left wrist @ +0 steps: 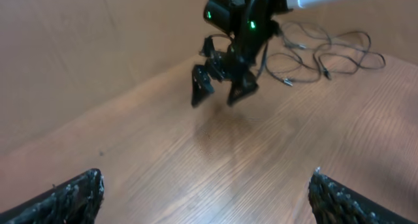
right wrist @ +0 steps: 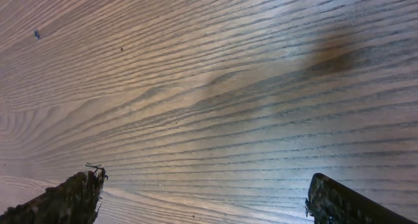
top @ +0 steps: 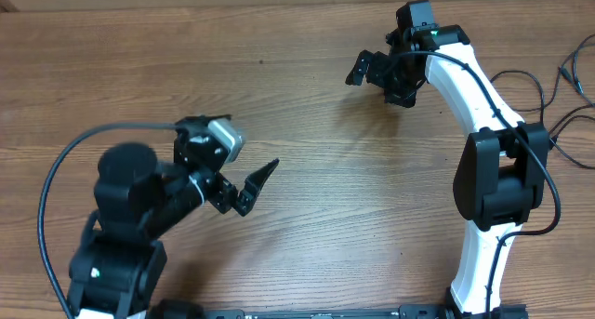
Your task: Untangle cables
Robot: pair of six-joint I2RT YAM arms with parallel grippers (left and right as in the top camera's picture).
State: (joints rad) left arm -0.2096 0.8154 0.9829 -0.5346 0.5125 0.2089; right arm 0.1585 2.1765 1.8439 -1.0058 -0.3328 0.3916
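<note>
From overhead, the thin black cables with small plug ends [top: 563, 73] lie loose on the brown wood-grain bench [top: 307, 263] at its far right edge, beyond the white right arm [top: 483, 105] and partly cut off by the picture's border. The left wrist view shows more of them: several cords [left wrist: 324, 70] sprawled in open loops on the wood behind the right tool [left wrist: 215, 96], with at least one silver-tipped plug. Neither tool touches them.

The right tool [top: 376, 82] hangs above bare wood, jaws spread wide and empty. Its own wrist view shows only wood grain between two dark fingers [right wrist: 68, 201] at the lower corners.

The black left arm's tool [top: 258, 184] sits well apart at lower left, likewise spread wide and holding nothing, its fingertips [left wrist: 75, 198] at the bottom corners of the left wrist view.
</note>
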